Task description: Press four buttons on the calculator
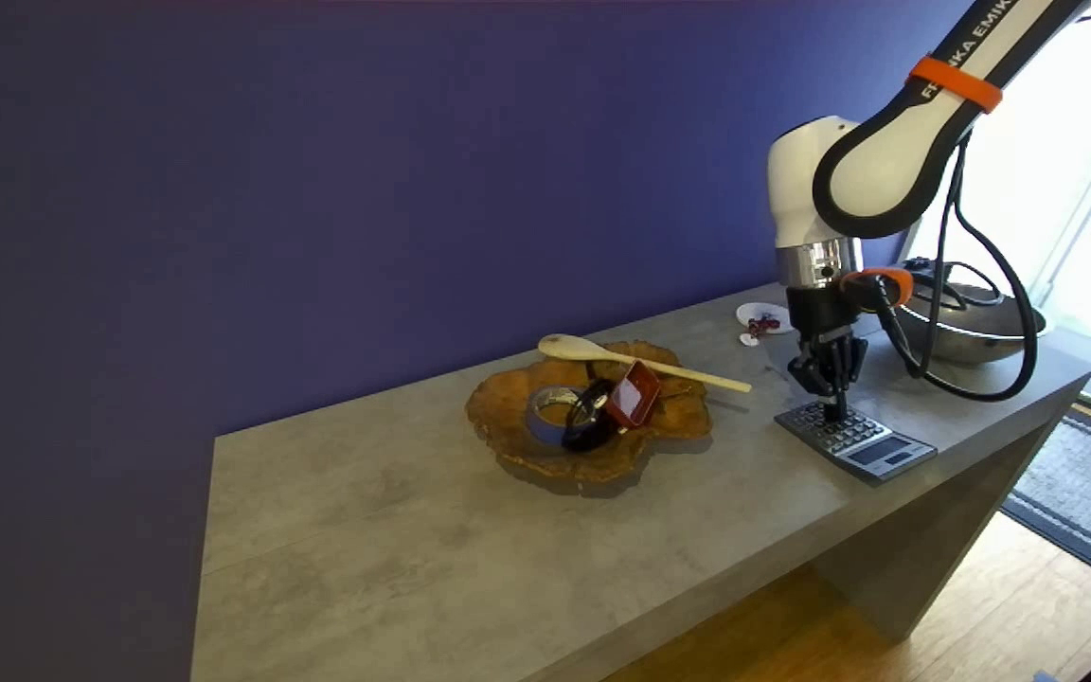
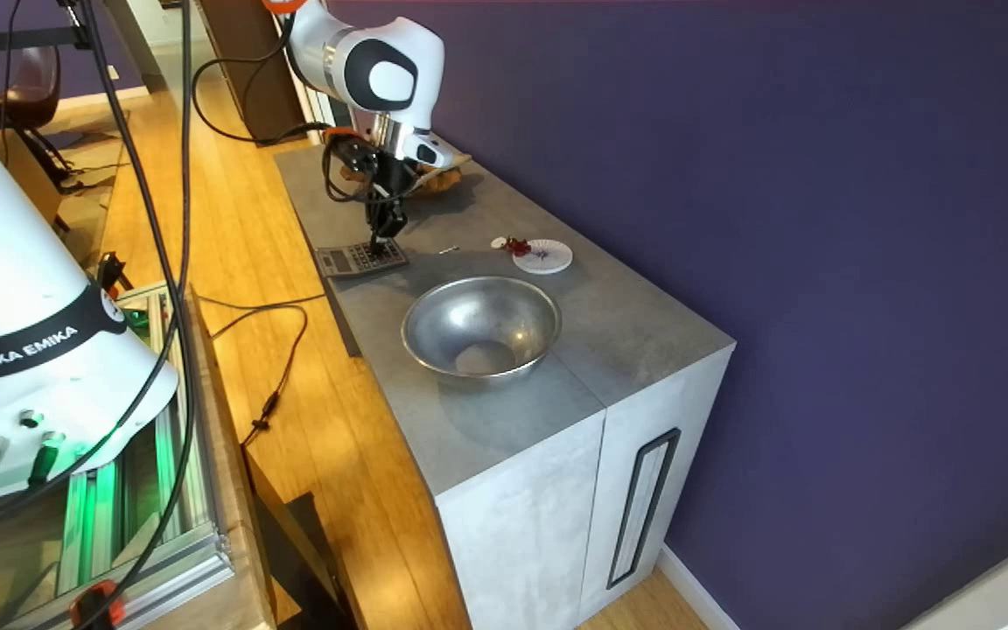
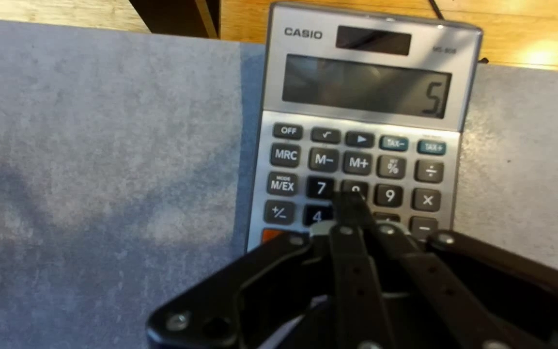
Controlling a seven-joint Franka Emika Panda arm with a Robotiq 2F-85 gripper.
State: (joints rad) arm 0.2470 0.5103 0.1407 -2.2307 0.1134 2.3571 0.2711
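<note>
One pincer (image 3: 354,206), its fingers closed against each other, points down at the number keys (image 3: 320,188) of the calculator (image 3: 361,121) (whether a key is pushed in, I cannot tell), whose screen (image 3: 356,86) reads 5. Near it stands a metal bowl (image 2: 481,306), light glinting on its inside; towards the purple wall (image 2: 819,219), a white plate (image 2: 548,266) has a small red thing (image 2: 517,247) at its rim. Past the calculator from the bowl, a wooden dish (image 1: 503,403) holds a roll of tape (image 1: 545,431), a red box (image 1: 635,396) and something black (image 1: 588,438) too jumbled to name, and a wooden spoon (image 1: 688,373) lies across it. These rest on a grey counter (image 1: 413,530), the calculator with its screen end right at the edge; below are a wooden floor (image 2: 241,219) and a grey rug (image 1: 1085,483).
</note>
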